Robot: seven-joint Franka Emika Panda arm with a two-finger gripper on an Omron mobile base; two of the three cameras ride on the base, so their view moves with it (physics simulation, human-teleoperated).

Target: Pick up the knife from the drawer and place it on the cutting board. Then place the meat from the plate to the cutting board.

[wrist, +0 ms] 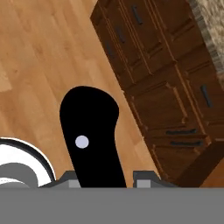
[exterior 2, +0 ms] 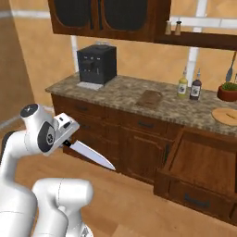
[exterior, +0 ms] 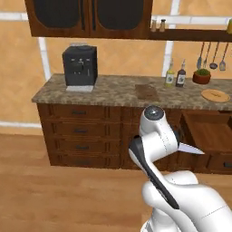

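My gripper (wrist: 107,177) is shut on the knife's black handle (wrist: 89,131), low in front of the cabinets. The knife's silver blade (exterior 2: 91,155) sticks out from my gripper (exterior 2: 65,138) toward the right, over the floor. Its pointed tip (exterior: 191,148) shows past the arm. The drawer (exterior 2: 203,162) of reddish-brown wood stands pulled open at the right (exterior: 209,132). On the counter lies the dark cutting board (exterior: 147,92) (exterior 2: 149,99), bare. Further right sits the round tan plate (exterior: 215,95) (exterior 2: 226,115). The meat is too small to make out.
A black coffee machine (exterior: 79,66) (exterior 2: 96,65) stands on the counter's left. Two bottles (exterior: 175,74) and a potted plant (exterior: 201,76) stand at the back right, with utensils (exterior: 210,56) hanging above. Closed drawers (wrist: 166,87) line the cabinet front, and wooden floor (exterior: 54,190) lies before them.
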